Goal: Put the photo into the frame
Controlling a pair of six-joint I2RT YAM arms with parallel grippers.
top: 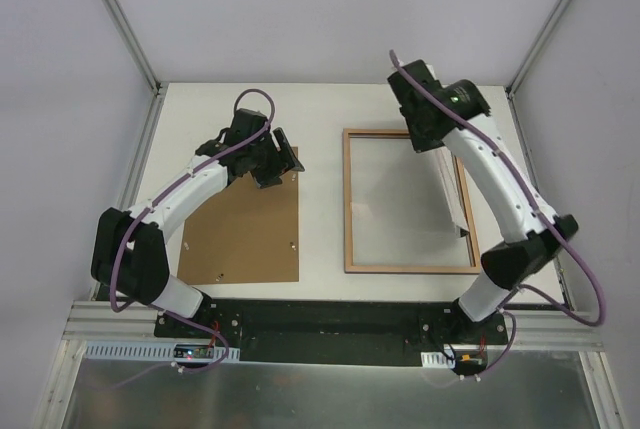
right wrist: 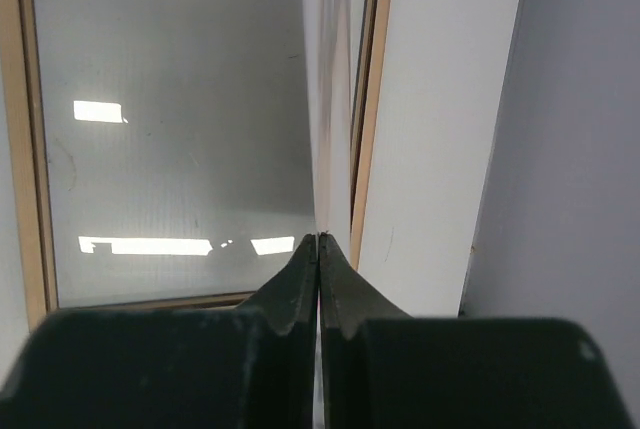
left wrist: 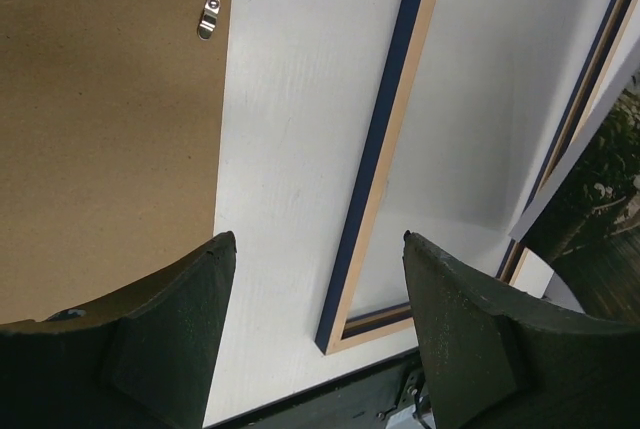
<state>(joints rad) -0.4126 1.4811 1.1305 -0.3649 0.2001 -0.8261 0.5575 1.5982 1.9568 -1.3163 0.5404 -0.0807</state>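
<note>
The right gripper (right wrist: pixel 318 239) is pinched shut on the photo (top: pixel 455 199), tilted over the frame (top: pixel 348 199); the left gripper (left wrist: pixel 318 244) gapes empty above the board (left wrist: pixel 100 99).

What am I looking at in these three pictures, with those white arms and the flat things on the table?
This is a robot: a left arm and a right arm, bolted to a table. The wide picture comes from a camera fixed overhead. The other two come from small cameras on the wrists, one per arm. On the table lie a brown backing board and a picture frame, light wood side up. The right hand is pinched shut on the edge of the photo, held tilted over the frame's right side. The left hand is open and empty, above the board's far corner.
</note>
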